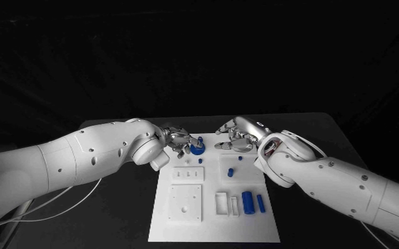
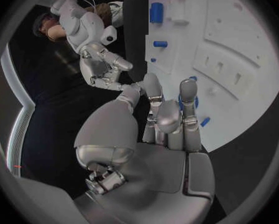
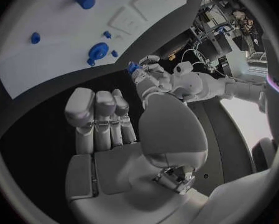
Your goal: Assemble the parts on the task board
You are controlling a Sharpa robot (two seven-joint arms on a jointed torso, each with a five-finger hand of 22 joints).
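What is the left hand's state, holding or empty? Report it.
Holding: the left hand pinches a small blue part at its fingertips, over the task board.

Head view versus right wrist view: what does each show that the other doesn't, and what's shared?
Head view: two long blue cylinders at the near end of the white task board. Right wrist view: the right hand's bare palm, fingers holding nothing. Both: the round blue disc and the left hand pinching a small blue peg.
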